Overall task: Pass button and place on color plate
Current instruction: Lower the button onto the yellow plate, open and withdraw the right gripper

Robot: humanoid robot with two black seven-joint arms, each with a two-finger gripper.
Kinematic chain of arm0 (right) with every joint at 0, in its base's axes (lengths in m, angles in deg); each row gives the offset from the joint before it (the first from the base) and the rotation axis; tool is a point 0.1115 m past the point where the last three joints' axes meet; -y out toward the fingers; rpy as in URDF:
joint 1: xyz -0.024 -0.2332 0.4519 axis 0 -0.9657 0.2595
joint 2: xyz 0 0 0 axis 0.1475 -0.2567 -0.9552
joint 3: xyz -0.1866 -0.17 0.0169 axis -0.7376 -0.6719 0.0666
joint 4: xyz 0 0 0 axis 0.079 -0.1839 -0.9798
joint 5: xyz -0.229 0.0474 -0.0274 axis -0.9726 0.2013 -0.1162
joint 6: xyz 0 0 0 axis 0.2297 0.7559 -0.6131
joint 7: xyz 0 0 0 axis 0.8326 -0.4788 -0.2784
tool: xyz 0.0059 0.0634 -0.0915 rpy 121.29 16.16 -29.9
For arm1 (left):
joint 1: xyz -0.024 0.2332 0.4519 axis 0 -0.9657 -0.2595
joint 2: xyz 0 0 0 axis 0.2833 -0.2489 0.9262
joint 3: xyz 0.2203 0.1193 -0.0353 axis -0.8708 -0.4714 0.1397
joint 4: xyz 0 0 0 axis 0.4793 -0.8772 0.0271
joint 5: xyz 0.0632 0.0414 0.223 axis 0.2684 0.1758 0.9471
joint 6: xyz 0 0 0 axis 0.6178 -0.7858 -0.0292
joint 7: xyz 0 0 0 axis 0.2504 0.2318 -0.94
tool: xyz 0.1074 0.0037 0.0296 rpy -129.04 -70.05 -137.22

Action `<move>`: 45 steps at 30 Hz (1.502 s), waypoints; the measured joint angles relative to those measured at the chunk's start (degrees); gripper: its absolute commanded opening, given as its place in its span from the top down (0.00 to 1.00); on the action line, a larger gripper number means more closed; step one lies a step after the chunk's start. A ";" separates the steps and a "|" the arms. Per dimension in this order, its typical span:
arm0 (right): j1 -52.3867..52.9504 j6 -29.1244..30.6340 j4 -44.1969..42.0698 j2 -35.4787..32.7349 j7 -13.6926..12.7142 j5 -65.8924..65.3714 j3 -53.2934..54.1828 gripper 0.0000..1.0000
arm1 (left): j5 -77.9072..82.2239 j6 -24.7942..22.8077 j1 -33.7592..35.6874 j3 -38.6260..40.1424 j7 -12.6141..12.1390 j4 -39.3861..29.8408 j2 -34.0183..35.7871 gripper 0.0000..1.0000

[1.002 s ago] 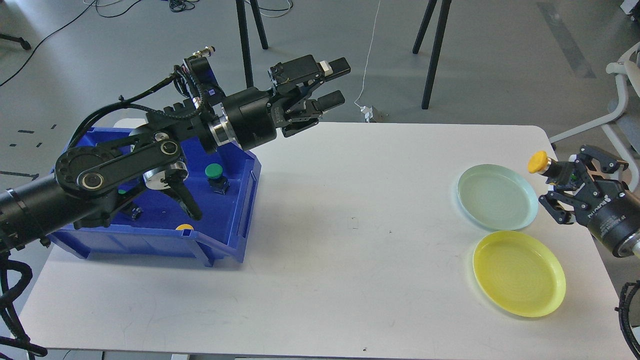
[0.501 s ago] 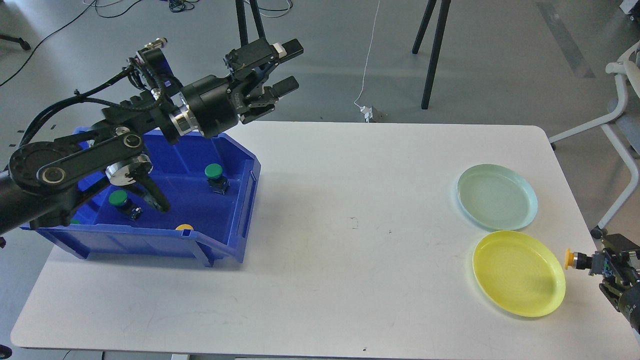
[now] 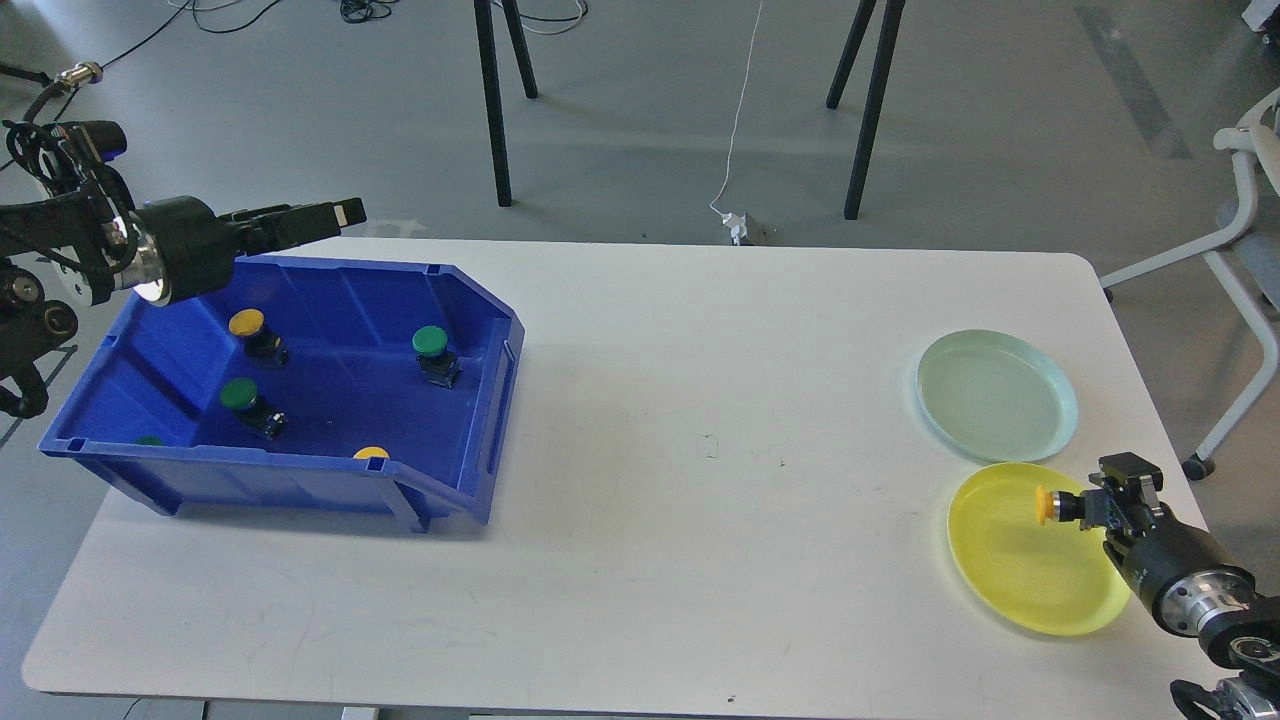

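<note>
My right gripper (image 3: 1082, 506) is shut on a yellow-capped button (image 3: 1043, 505) and holds it sideways just above the right part of the yellow plate (image 3: 1010, 590). The pale green plate (image 3: 996, 394) lies empty behind it. My left gripper (image 3: 335, 214) hangs over the far left rim of the blue bin (image 3: 300, 480); it is seen edge-on, so I cannot tell its jaws apart. In the bin lie a yellow button (image 3: 248, 325), two green buttons (image 3: 430, 343) (image 3: 238, 395), and another yellow cap (image 3: 371, 453) near the front wall.
A green cap edge (image 3: 148, 440) peeks at the bin's front left. The white table (image 3: 700, 400) spans the view. Black stand legs (image 3: 495, 100) and a white cable (image 3: 735, 130) are on the floor behind. A chair (image 3: 1245, 200) stands at the right.
My left arm has swung back left, off the table to the bin's far rim, uncovering more buttons. My right gripper has moved the yellow button inward, from beside the yellow plate to over it.
</note>
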 measured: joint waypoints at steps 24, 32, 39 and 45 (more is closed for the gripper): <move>-3.64 -0.86 2.49 -2.26 3.28 0.47 1.36 0.23 | 17.14 -2.06 -1.36 -3.68 0.01 0.98 3.47 0.06; -4.08 -0.86 2.52 -2.20 3.29 0.60 2.68 0.22 | 23.77 -4.94 -1.77 -3.66 0.01 4.17 4.06 0.06; -4.68 -0.78 2.53 -2.15 4.58 3.51 6.00 0.18 | 24.84 -6.18 -3.08 -3.59 0.00 9.46 2.66 0.06; -4.83 2.10 5.67 -2.73 6.81 14.14 15.63 0.14 | 24.85 -7.54 -3.93 -3.59 0.01 11.40 0.21 0.06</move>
